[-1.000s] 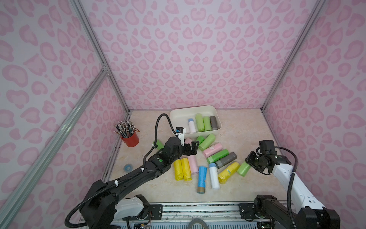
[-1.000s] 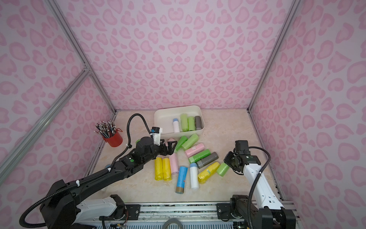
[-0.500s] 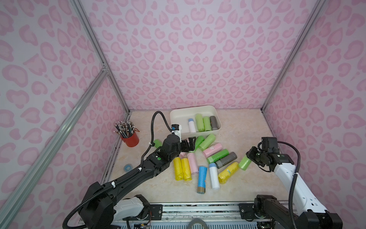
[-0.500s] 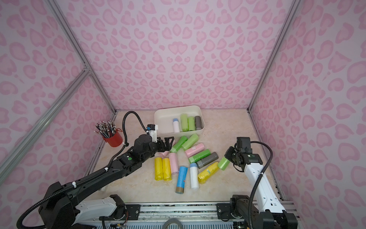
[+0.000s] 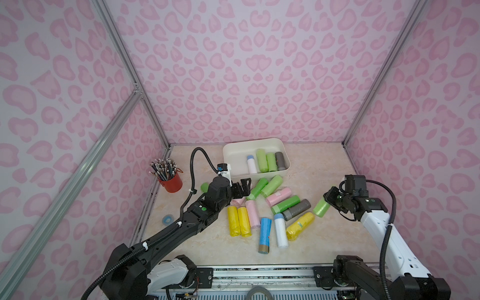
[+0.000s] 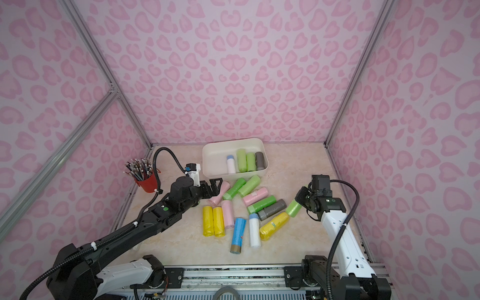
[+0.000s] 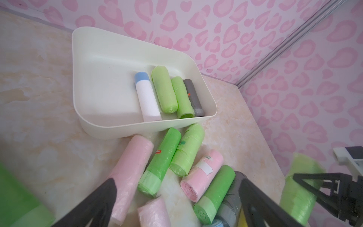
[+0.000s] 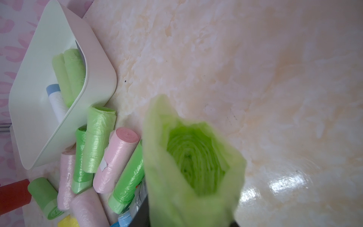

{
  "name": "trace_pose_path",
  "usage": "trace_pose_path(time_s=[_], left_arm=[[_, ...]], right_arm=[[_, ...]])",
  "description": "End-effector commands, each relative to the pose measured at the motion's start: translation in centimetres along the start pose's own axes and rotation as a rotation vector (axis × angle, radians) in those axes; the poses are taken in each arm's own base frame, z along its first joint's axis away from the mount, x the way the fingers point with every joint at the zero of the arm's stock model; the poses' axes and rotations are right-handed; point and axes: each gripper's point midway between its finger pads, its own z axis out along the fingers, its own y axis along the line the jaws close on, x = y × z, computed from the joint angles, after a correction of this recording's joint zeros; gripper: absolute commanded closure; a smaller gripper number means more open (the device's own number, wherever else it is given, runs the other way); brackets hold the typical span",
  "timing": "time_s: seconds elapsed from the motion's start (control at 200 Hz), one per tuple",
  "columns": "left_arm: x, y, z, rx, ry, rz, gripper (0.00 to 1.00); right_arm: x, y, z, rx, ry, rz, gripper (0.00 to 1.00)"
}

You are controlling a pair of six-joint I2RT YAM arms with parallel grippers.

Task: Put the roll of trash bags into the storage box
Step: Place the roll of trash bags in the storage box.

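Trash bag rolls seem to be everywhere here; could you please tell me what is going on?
The right gripper is shut on a light green roll, off to one side. The left gripper hangs open over a pink roll near the storage box, which holds four rolls. About a dozen other rolls lie on the table.

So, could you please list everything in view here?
storage box: one, cream-white, back of the table
rolls inside it: four, one white, two light green, one grey
green rolls: four, loose on the table
pink rolls: three, in the pile
yellow rolls: three, pile's front
grey roll: one, in the pile
blue roll: one, pile's front
white roll: one, beside the blue roll
pencil cup: one, red, left of the pile
small ring: one, blue, table's left edge
left hand: one, black, open over a pink roll
right hand: one, black, shut on a fifth green roll
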Motion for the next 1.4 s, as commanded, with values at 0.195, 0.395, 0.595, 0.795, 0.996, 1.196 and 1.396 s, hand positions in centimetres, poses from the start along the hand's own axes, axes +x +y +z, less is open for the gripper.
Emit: trace_pose_path(time_s=[0.195, 0.395, 0.595, 0.795, 0.996, 1.196, 1.396], left_arm=[[-1.3, 0.5, -1.2, 0.010, -0.065, -0.032, 0.01], [-1.2, 1.2, -1.4, 0.018, -0.064, -0.050, 0.00], [-1.5, 1.6, -1.8, 0.020, -0.083, -0.055, 0.01], [-1.8, 2.0, -2.0, 0.025, -0.093, -0.063, 0.01], [-1.7, 2.4, -2.0, 0.004, -0.089, -0.066, 0.01], [-2.0, 2.6, -2.6, -0.011, -0.101, -0.070, 0.01], [-2.0, 3.2, -3.0, -0.034, -0.113, -0.063, 0.01]], right_arm=[[-0.9, 2.9, 0.4, -0.052, -0.004, -0.065, 0.67], [-0.9, 5.0, 0.9, -0.065, 0.008, -0.112, 0.68], [-1.0, 7.6, 1.4, -0.100, 0.021, -0.163, 0.68], [-1.1, 11.4, 2.4, -0.138, 0.041, -0.246, 0.68], [-1.1, 16.4, 3.8, -0.188, 0.061, -0.365, 0.68], [-0.5, 22.7, 5.9, -0.265, 0.096, -0.496, 0.69], [-0.3, 28.2, 9.3, -0.333, 0.113, -0.600, 0.69]])
